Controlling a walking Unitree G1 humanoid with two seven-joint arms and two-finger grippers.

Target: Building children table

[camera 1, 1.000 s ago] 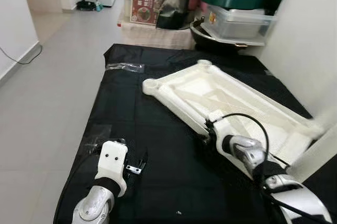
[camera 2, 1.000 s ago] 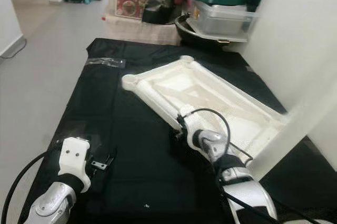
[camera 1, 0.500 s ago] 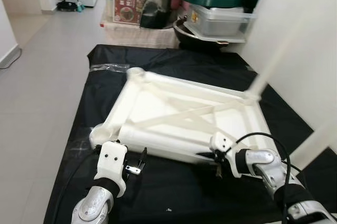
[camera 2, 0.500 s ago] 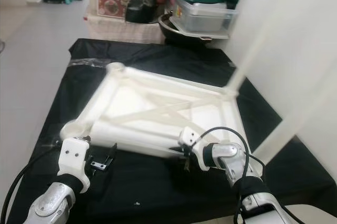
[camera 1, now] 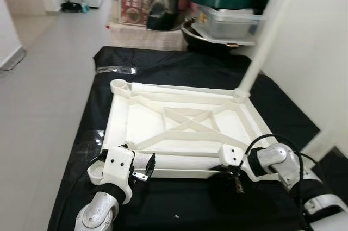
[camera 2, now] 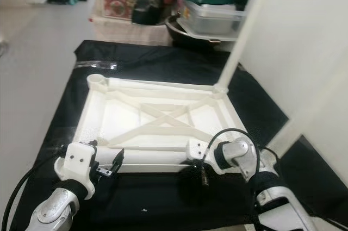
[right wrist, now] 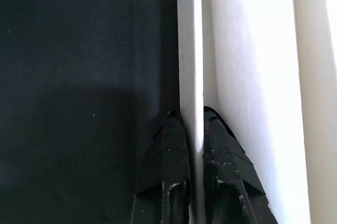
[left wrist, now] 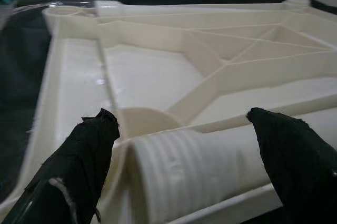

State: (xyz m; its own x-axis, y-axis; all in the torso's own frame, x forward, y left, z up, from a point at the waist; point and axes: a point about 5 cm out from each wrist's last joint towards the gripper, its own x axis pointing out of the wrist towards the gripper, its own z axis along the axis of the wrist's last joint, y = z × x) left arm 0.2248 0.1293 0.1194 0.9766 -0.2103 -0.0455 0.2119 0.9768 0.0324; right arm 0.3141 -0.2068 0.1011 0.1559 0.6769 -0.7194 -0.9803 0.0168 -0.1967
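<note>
A cream plastic upside-down children's tabletop with cross ribs (camera 1: 179, 128) lies flat on a black cloth sheet (camera 1: 163, 62) spread over a table. One round cream table leg (camera 1: 266, 38) stands upright in its far right corner socket; an empty round socket (camera 1: 118, 85) sits at the far left corner. The right gripper (right wrist: 192, 129) pinches the thin near rim of the tabletop between its closed fingers. The left gripper (left wrist: 189, 145) hovers with fingers spread wide at the near left corner. Bare grey floor tiles (camera 1: 43, 79) lie open to the left; stacked household clutter (camera 1: 217, 8) crowds the far side.
</note>
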